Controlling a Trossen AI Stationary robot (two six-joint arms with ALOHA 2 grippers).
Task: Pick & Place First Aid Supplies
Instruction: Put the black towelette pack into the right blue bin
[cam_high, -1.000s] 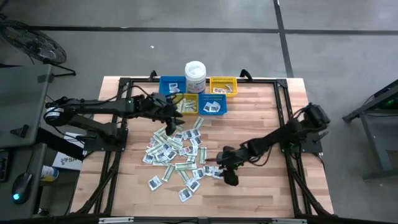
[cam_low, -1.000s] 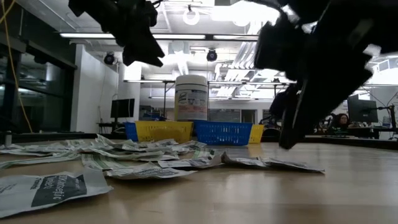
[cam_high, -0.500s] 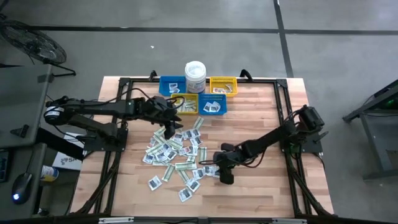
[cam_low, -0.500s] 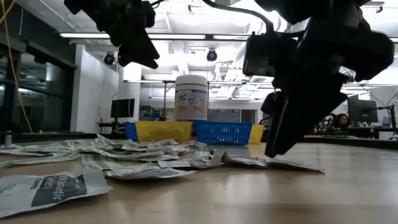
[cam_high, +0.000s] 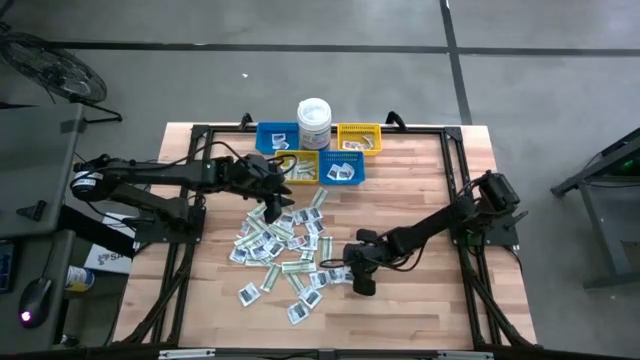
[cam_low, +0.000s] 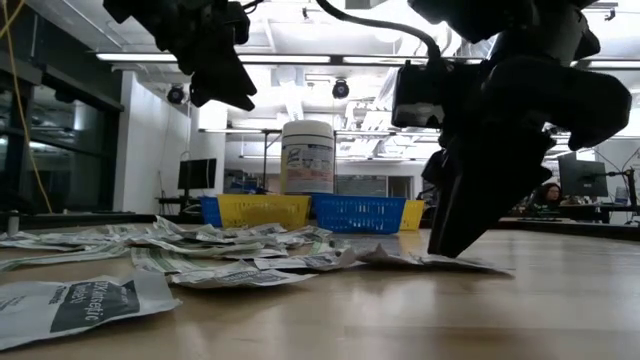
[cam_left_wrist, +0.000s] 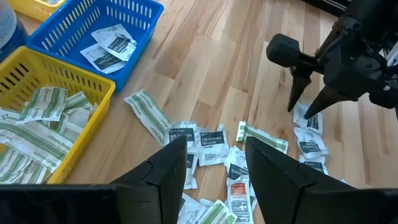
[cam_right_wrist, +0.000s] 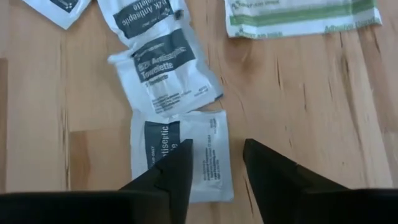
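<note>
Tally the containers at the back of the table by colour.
Blue bins: 2
Yellow bins: 2
White tub: 1
Total: 5

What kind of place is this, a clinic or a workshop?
Most likely a robotics lab or workshop, not a clinic. A wooden table stands on a bare concrete floor, two robot arms work over it, and the low view shows ceiling strip lights and computer monitors behind.
</note>
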